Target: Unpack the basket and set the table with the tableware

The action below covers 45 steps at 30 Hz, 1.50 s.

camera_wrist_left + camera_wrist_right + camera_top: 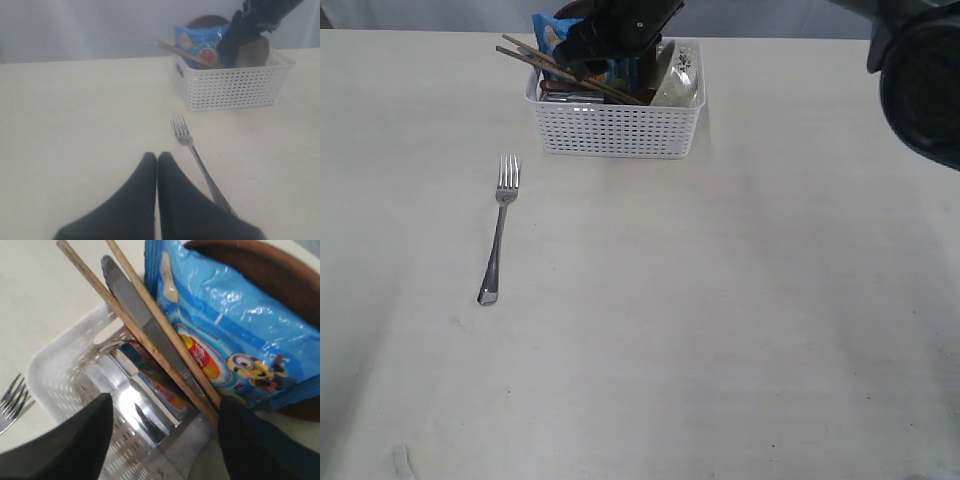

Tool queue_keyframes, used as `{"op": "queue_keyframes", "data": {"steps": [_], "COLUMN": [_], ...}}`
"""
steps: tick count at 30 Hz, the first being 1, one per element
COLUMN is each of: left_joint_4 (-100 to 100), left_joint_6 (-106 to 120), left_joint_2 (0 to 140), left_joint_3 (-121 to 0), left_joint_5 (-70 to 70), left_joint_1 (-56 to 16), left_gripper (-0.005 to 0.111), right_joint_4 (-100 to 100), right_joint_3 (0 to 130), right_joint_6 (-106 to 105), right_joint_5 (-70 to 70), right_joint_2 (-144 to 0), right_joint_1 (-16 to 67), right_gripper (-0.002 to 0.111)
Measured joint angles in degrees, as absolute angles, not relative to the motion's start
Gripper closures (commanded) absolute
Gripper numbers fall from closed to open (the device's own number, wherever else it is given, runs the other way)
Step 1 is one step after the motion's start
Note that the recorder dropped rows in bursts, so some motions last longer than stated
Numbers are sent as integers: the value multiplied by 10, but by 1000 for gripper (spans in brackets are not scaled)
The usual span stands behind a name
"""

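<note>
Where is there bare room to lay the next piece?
Bare table lies right of the fork, in front of the basket, and left of the fork too. Crowded: the basket, packed with chopsticks, knife and chip bag.

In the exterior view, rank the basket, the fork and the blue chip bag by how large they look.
1. basket, clearly the largest.
2-3. fork and blue chip bag: not ranked. The fork runs longer, but the bag is largely hidden.
</note>
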<state>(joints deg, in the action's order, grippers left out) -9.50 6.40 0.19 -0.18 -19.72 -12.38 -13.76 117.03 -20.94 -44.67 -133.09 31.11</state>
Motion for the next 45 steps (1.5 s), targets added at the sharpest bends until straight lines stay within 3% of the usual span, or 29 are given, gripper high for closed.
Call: {"op": "queue_keyframes", "data": {"steps": [33,38,45], "left_joint_4": [-95,-95,-95], "left_joint_6": [64,64,64], "left_joint_2": [2,2,2], "left_joint_3": [-2,-2,-2], "left_joint_5": [-197,-197,-197], "left_joint_1": [-124,-124,-124], "left_gripper": [107,107,107], "right_joint_4": [-138,-138,-138], "right_joint_3": [1171,1171,1171], "right_joint_6": [-239,-239,-239], "right_joint_5": [-253,-251,-251], "right_joint_2": [-1405,-1405,-1405], "right_joint_1": [350,350,350], "right_gripper": [50,57,57]}}
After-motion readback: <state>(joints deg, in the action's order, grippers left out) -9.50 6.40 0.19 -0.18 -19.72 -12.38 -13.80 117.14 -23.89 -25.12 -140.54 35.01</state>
